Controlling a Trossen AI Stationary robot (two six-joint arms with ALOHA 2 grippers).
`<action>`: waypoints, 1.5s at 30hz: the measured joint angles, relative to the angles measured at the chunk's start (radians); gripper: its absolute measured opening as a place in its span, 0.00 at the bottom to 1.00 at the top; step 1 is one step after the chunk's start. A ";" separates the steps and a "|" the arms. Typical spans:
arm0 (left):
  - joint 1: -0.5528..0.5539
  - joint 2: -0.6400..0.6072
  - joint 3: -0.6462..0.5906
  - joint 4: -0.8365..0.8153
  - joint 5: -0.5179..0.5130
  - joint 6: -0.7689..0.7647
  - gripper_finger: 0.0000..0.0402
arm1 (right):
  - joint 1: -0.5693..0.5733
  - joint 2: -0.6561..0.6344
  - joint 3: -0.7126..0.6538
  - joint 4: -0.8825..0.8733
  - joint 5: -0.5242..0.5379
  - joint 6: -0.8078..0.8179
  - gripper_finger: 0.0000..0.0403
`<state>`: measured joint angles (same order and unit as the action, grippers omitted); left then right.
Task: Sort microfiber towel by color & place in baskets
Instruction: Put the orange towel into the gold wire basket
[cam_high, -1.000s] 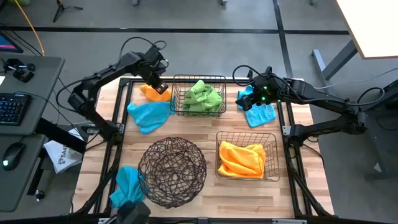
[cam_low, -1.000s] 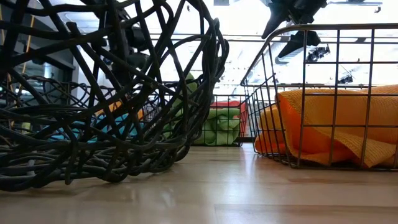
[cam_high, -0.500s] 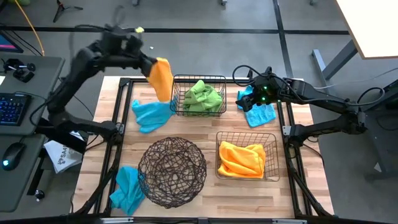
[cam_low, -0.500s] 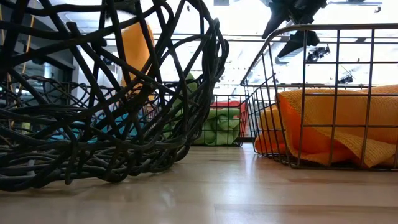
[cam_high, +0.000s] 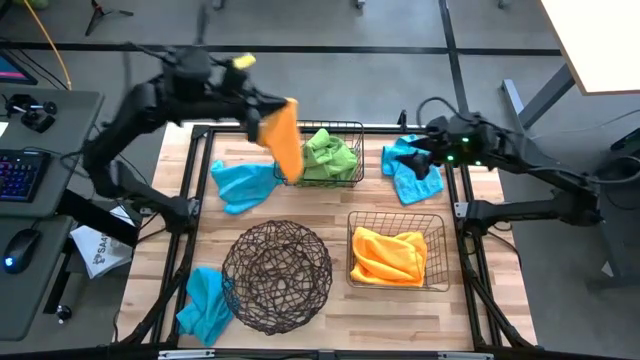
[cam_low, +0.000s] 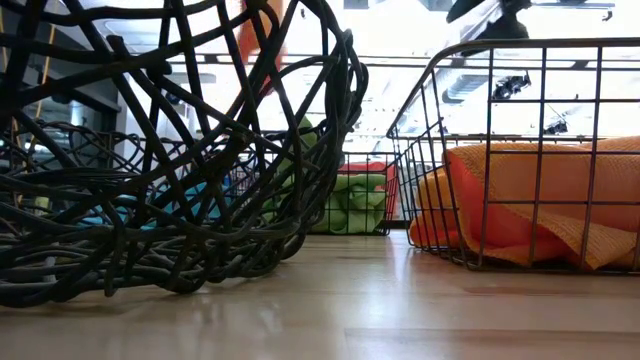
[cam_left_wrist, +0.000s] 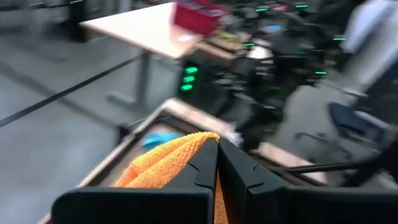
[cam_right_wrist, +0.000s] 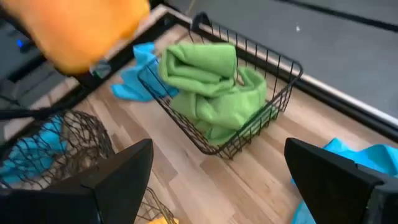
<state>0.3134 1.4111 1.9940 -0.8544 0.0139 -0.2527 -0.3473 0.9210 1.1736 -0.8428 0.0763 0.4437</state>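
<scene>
My left gripper (cam_high: 264, 117) is shut on an orange towel (cam_high: 284, 142) and holds it in the air at the left end of the far rectangular basket (cam_high: 320, 158), which contains green towels (cam_high: 327, 152). The near rectangular basket (cam_high: 397, 250) contains an orange towel (cam_high: 390, 255). The round woven-wire bowl (cam_high: 277, 277) stands near the front. Blue towels lie flat on the table at far left (cam_high: 243, 184), near left (cam_high: 205, 302) and far right (cam_high: 408, 172). My right gripper (cam_high: 428, 158) is open over the far-right blue towel (cam_right_wrist: 367, 163). My left gripper pinches the orange towel at its upper edge (cam_left_wrist: 198, 144) between the two shut fingers (cam_left_wrist: 231, 168). The towel (cam_high: 287, 158) is lifted clear of the table and hangs below the fingers, in a loose strip.
A dark metal frame (cam_high: 200, 200) runs round the wooden tabletop. There is bare wood between the baskets (cam_high: 335, 215) and along the near edge (cam_low: 400, 310). A desk with a keyboard and a mouse (cam_high: 20, 180) stands beyond the table's left side.
My left gripper has lifted the orange towel off the far-left part of the table and carried it up and toward the right, to the left end of the green towels' basket; the towel now hangs free. My right gripper has risen and shifted toward the right edge.
</scene>
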 joint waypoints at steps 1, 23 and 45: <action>-0.033 0.024 0.005 0.039 0.001 0.000 0.00 | 0.000 -0.016 0.000 -0.004 0.004 0.003 0.89; -0.407 0.494 0.011 0.703 0.090 0.025 0.00 | 0.000 -0.177 0.000 -0.005 0.022 0.030 0.89; -0.411 0.696 0.010 0.708 0.111 -0.055 0.14 | 0.000 -0.149 0.000 -0.013 0.022 0.084 0.89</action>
<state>-0.0975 2.1067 2.0045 -0.1461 0.1252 -0.3081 -0.3473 0.7719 1.1736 -0.8558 0.0978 0.5281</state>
